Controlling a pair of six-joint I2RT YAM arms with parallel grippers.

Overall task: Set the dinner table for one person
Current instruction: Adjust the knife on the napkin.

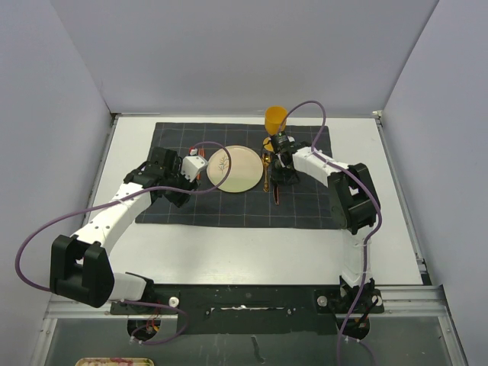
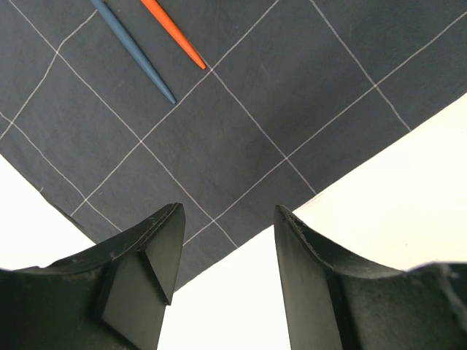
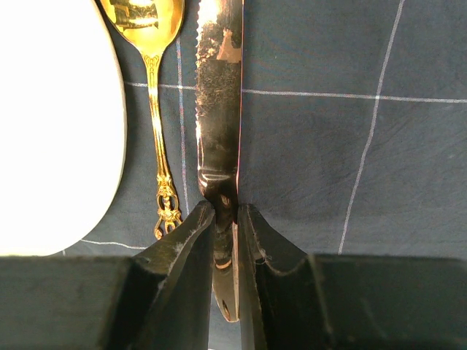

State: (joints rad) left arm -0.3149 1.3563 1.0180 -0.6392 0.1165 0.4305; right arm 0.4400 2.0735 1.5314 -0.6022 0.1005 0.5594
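The dinner table (image 1: 229, 248) is a flat, smooth white rectangle filling the centre of the top view, with a metal rail along its lower edge. A dark grey woven cloth (image 1: 305, 206) with a thin light grid lies flat on its upper middle.

Centre of the cloth: a round, glossy cream plate (image 1: 232, 169). Just right of the plate lies a polished gold spoon (image 3: 153, 73) with an ornate pierced handle end. It is close beside the plate rim; contact cannot be told.

The right gripper (image 3: 226, 219) is closed on a knife (image 3: 219, 109), its black fingers pinching the narrow neck where blade meets handle. The blade is mirror-bright, copper-gold and serrated on the side facing the spoon. It runs parallel to the spoon and just beside it. Whether it rests on the cloth cannot be told.

An orange cup (image 1: 275, 118) stands at the cloth's upper edge, beyond the right gripper.

The left gripper (image 2: 228, 219) stands with jaws apart and holds nothing. It is over the cloth's edge, with bare table on both sides. At the upper left of the left wrist view lie two slim tapered sticks, one blue (image 2: 135, 51) and one orange (image 2: 175, 34), side by side and apart.
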